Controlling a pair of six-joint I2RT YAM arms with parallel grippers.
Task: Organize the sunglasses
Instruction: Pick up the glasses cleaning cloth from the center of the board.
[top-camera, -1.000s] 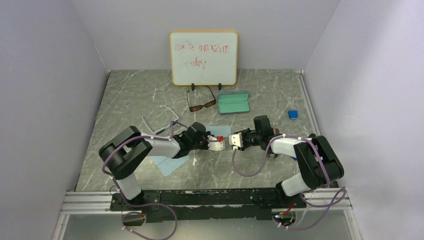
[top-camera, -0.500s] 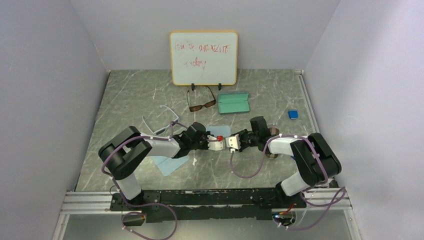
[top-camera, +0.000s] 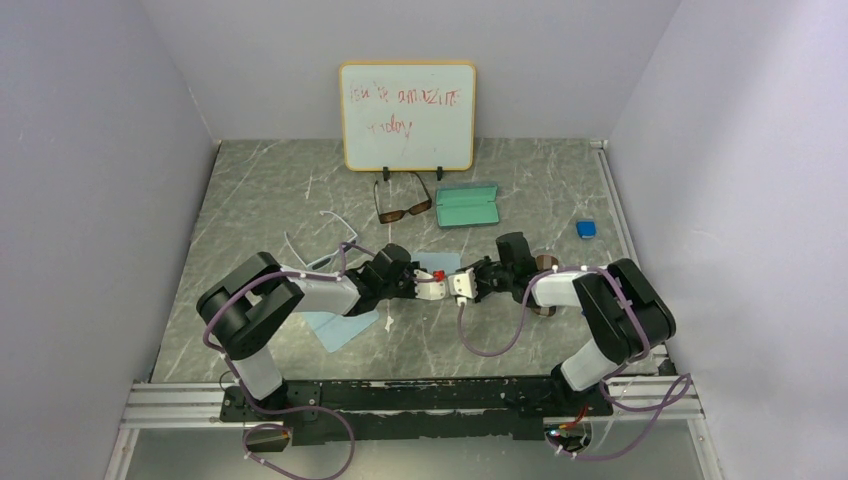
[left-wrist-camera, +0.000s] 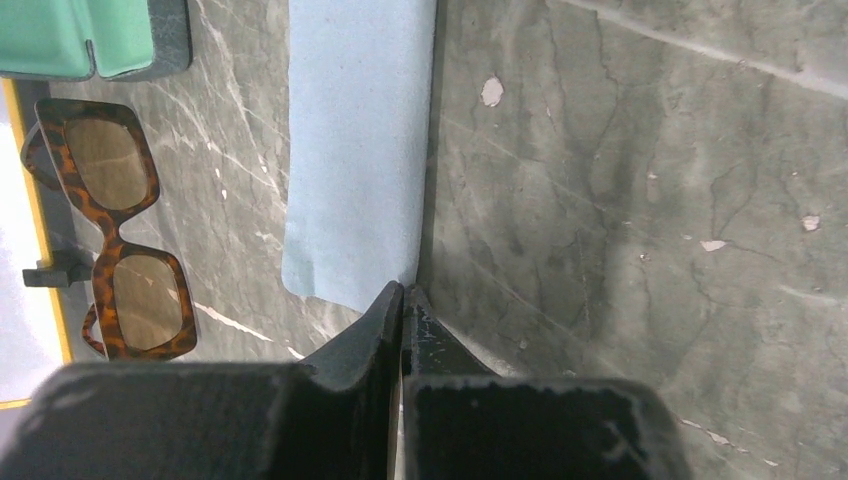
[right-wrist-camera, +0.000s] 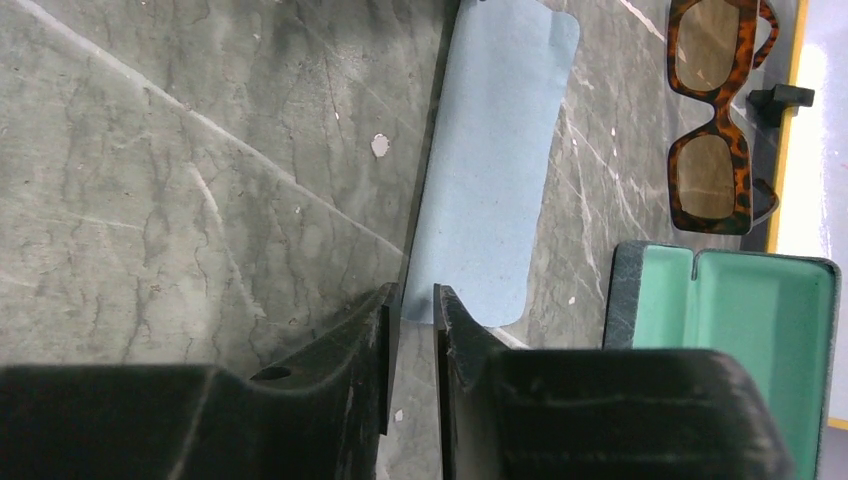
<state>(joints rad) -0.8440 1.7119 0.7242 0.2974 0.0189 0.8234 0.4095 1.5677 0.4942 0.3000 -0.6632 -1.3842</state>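
Observation:
The brown sunglasses (top-camera: 403, 206) lie open in front of the whiteboard, also seen in the left wrist view (left-wrist-camera: 115, 230) and the right wrist view (right-wrist-camera: 715, 120). The white sunglasses (top-camera: 325, 248) rest beside my left forearm. Both grippers meet at mid-table over a light-blue cloth (top-camera: 443, 262). My left gripper (top-camera: 432, 284) (left-wrist-camera: 402, 292) is shut on a corner of that cloth (left-wrist-camera: 360, 150). My right gripper (top-camera: 464, 284) (right-wrist-camera: 412, 295) faces it, jaws a narrow gap apart, with the near edge of the cloth (right-wrist-camera: 490, 170) at its tips.
An open case with a teal lining (top-camera: 467, 206) (right-wrist-camera: 740, 330) lies right of the brown pair. A second light-blue cloth (top-camera: 335, 326) lies under my left arm. A whiteboard (top-camera: 407, 115) stands at the back, and a small blue object (top-camera: 586, 229) sits at the right.
My right gripper has slid left toward the left gripper and its jaws have narrowed. The left arm has held still.

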